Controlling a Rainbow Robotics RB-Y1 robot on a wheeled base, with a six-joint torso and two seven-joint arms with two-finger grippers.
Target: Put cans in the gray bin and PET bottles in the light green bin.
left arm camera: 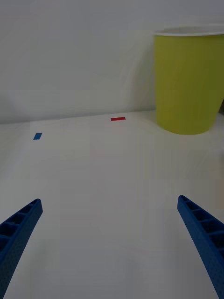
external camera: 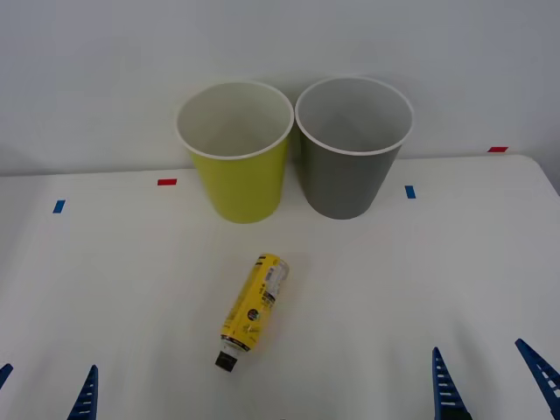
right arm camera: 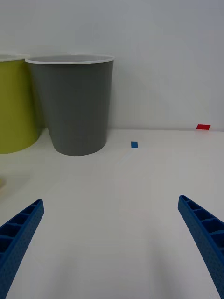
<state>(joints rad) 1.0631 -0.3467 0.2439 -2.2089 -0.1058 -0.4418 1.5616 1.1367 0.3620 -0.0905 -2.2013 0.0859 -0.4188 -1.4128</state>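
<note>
The white table point(external camera: 131, 289) bears the light green bin point(external camera: 238, 166) beside the gray bin point(external camera: 350, 162), a lying yellow bottle point(external camera: 254, 308) and tape marks point(external camera: 166, 182).

The table point(external camera: 105, 280) lies bare on both sides of the bottle point(external camera: 254, 309), which lies flat near the middle, cap toward the robot. The left gripper point(external camera: 45, 389) and right gripper point(external camera: 494, 376), both spread wide at the near edge, have open tabletop ahead of them. At the far edge the green bin point(external camera: 238, 153) and gray bin point(external camera: 352, 149) stand upright, rims almost touching, mouths open from above. The wall stands close behind them. Bare table separates bottle and bins.
</note>
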